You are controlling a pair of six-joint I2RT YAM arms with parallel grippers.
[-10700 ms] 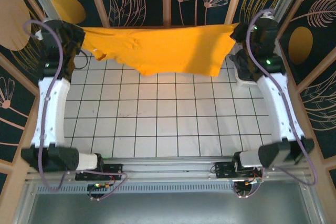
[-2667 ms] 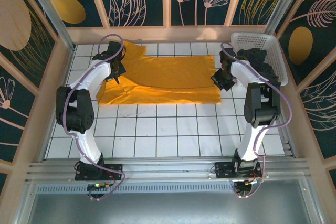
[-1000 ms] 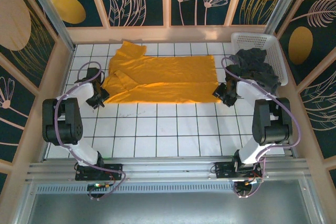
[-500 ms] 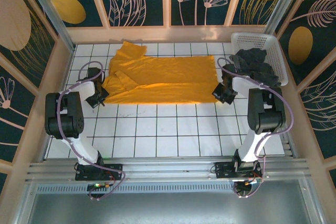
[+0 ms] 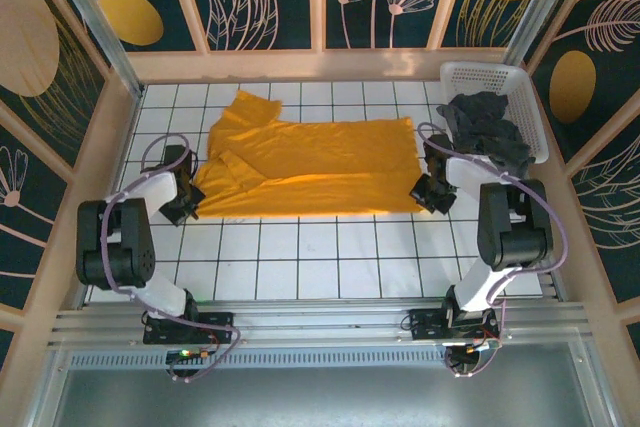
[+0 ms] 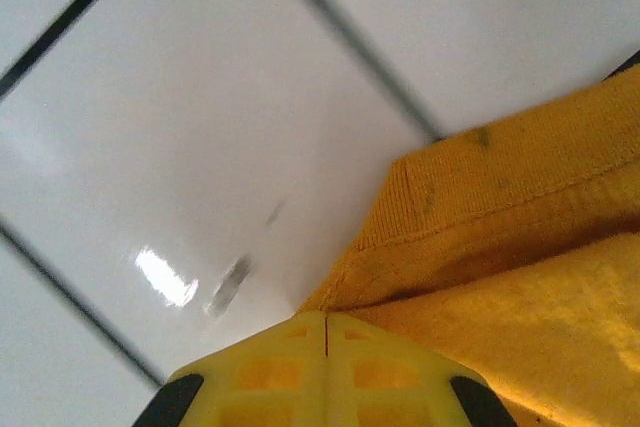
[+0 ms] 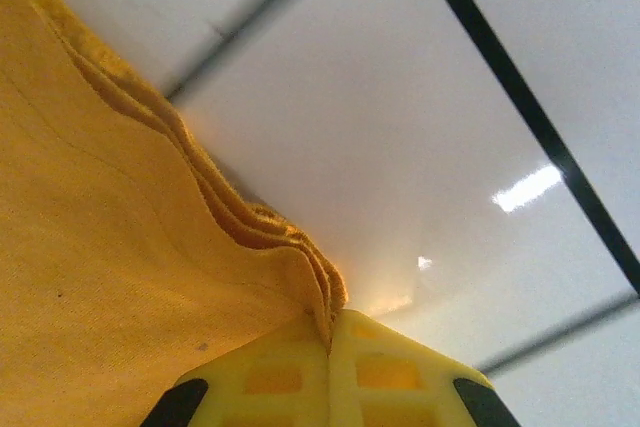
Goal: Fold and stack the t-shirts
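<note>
An orange-yellow t-shirt (image 5: 310, 162) lies spread across the far half of the tiled floor, folded over on itself lengthwise. At its near left corner my left gripper (image 5: 186, 207) is shut on the cloth (image 6: 480, 247); its yellow fingers (image 6: 270, 377) meet with the hem pinched between them. My right gripper (image 5: 428, 193) is shut on the near right corner, where several layered edges (image 7: 250, 222) run into the closed fingers (image 7: 390, 367). A dark charcoal t-shirt (image 5: 487, 127) lies heaped in the white basket.
The white lattice basket (image 5: 485, 74) stands at the far right corner against the wall. Wooden rails (image 5: 320, 64) frame the white tiled floor (image 5: 330, 257). Both arm bases sit on the metal bar (image 5: 320, 322) at the near edge.
Both grippers have closed on the shirt's near corners and drawn them slightly toward me. The shirt's near edge now sits a little nearer.
</note>
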